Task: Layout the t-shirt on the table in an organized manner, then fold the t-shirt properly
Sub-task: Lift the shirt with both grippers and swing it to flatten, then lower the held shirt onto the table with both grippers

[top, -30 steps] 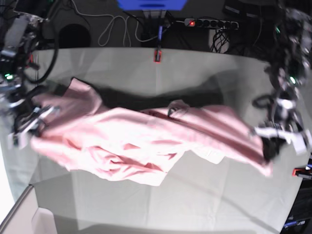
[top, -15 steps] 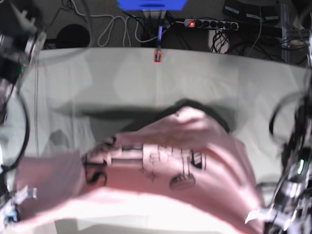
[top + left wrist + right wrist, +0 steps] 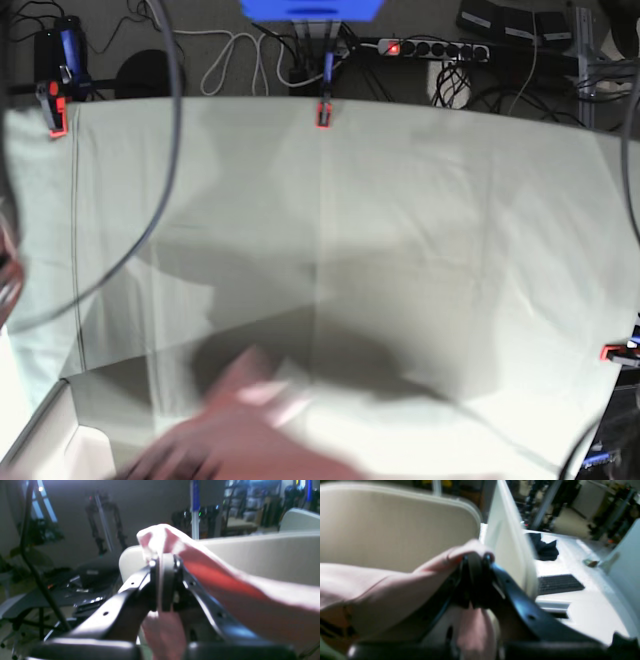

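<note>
Hanging blurred over the near edge of the wide pale grey-green cloth-covered counter (image 3: 400, 200), leaving most of it bare: pale pink cotton t-shirt (image 3: 250, 440), left tool (image 3: 163, 562) and right tool (image 3: 475, 557) each clamping pink fabric.

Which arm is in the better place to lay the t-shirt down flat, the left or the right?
Neither alone. The left gripper and the right gripper are each shut on the t-shirt, held above the table; both should probably lower together.
</note>
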Available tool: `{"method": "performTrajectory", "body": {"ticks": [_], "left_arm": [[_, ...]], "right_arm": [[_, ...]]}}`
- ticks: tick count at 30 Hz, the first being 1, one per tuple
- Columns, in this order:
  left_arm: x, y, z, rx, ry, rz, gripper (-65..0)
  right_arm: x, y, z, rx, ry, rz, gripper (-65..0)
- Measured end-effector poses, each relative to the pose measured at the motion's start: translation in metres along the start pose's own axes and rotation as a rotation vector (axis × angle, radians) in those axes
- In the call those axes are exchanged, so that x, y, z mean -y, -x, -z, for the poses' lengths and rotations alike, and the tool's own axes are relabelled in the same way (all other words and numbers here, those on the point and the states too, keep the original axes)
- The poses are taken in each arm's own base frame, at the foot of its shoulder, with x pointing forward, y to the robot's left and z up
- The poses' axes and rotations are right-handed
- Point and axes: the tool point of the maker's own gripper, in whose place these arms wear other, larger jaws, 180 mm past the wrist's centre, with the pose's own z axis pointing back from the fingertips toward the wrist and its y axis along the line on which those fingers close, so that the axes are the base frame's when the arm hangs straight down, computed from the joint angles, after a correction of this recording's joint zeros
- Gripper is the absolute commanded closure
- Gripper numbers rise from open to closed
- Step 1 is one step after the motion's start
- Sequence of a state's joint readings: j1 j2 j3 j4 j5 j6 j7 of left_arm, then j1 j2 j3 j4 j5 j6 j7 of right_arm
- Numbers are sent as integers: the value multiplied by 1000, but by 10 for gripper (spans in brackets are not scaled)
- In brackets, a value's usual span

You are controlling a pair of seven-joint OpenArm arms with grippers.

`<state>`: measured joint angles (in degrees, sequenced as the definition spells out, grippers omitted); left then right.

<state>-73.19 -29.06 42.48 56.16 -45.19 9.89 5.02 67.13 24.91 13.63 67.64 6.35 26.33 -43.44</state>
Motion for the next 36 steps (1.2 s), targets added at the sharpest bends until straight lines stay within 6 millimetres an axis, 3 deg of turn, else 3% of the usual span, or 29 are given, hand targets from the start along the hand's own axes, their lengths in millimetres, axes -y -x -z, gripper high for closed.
{"method": "performTrajectory", "body": {"ticks": [3, 6, 9, 11, 15, 17, 20, 22, 27, 29, 34, 36], "left_arm": [[3, 21, -4, -49, 12, -2, 0], [0, 66, -18, -121, 4, -64, 0], [-15, 133, -48, -253, -43, -133, 0], [-17, 183, -77, -352, -66, -168, 0], [10, 229, -124, -424, -21, -235, 0], [15, 249, -152, -454, -14, -268, 0], [1, 287, -199, -542, -82, -306, 0], [-3, 304, -232, -582, -114, -340, 0], [-20, 343, -313, -685, -225, -398, 0], [-21, 358, -342, -736, -266, -420, 0], [-24, 373, -383, -771, -346, -482, -11], [-22, 379, -398, -795, -363, -493, -71]], "right_arm": [[-3, 1, -2, -12, 1, -34, 0], [-9, 28, -12, -63, -5, -72, 0], [-16, 80, -30, -162, 12, -135, 0], [-40, 125, -47, -231, -31, -183, 0], [-85, 190, -90, -288, -119, -182, 0], [-90, 228, -112, -361, -117, -137, 0], [-79, 271, -144, -466, -67, -101, 0], [-80, 282, -163, -482, -51, -91, 0], [-112, 327, -214, -591, -124, -74, 0], [-116, 343, -227, -640, -128, -67, 0], [-124, 354, -238, -663, -144, -50, 0], [-129, 358, -243, -679, -186, -80, 0]]}}
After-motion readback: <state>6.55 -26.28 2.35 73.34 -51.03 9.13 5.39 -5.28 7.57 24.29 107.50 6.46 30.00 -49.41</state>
